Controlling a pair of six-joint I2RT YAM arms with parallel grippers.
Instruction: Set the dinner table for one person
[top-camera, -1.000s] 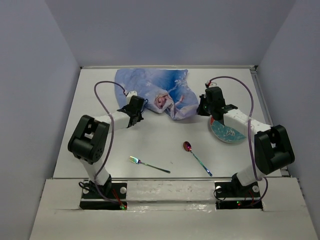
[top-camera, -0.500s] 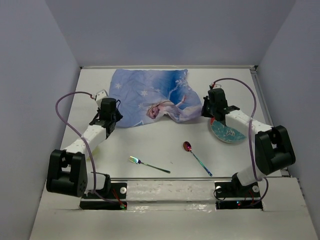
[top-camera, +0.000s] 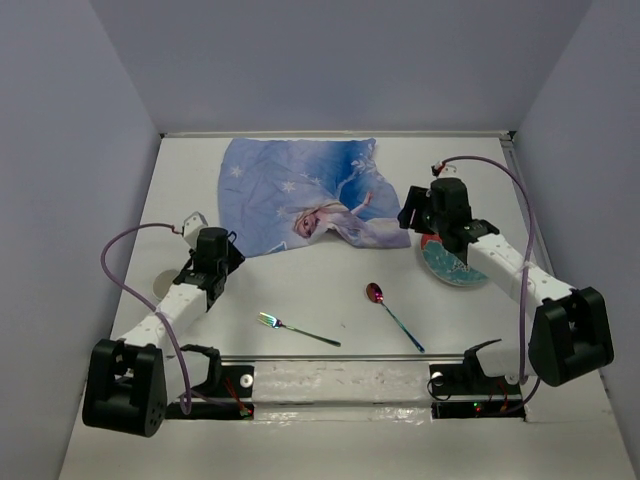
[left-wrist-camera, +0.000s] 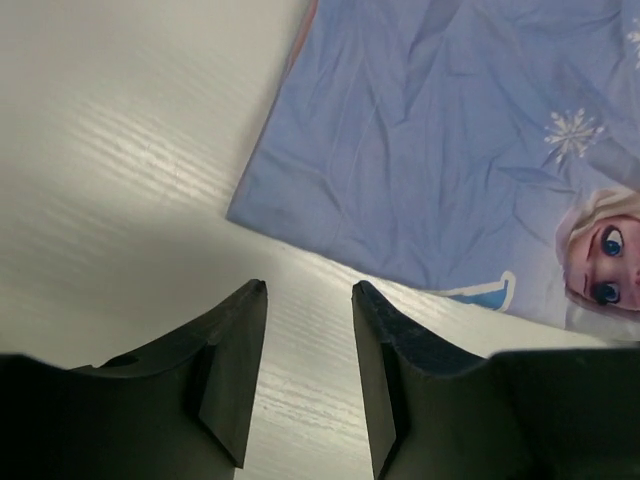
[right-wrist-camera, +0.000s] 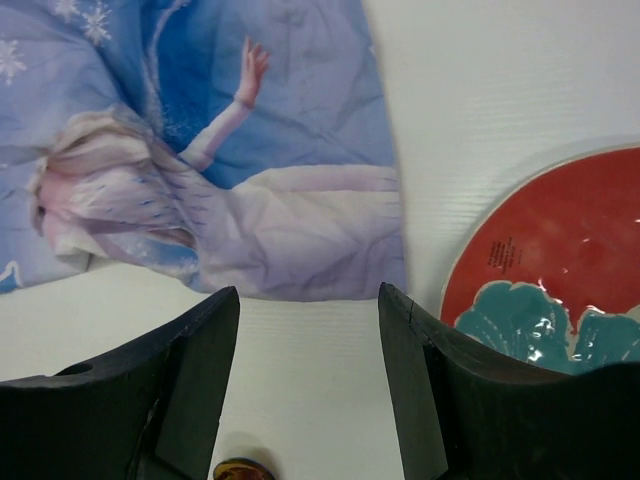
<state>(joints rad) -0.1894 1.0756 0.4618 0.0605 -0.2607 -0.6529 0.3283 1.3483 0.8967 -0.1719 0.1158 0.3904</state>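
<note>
dinner table (top-camera: 330, 285) is spanning the workspace under everything. placemat (top-camera: 300, 195) is lying mostly spread but still rumpled at far centre, likely to receive the plate (top-camera: 452, 268) just beside its right edge. left gripper (left-wrist-camera: 308, 290) and right gripper (right-wrist-camera: 308, 295) are hovering released over its near corners; spoon (top-camera: 392, 313) and fork (top-camera: 297, 329) are lying unplaced.

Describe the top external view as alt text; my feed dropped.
A blue princess placemat lies mostly spread but still rumpled at the far middle of the dinner table, with the left gripper and right gripper beside its near corners, holding nothing. A plate sits right of the mat; a fork and spoon lie on the near side.
</note>
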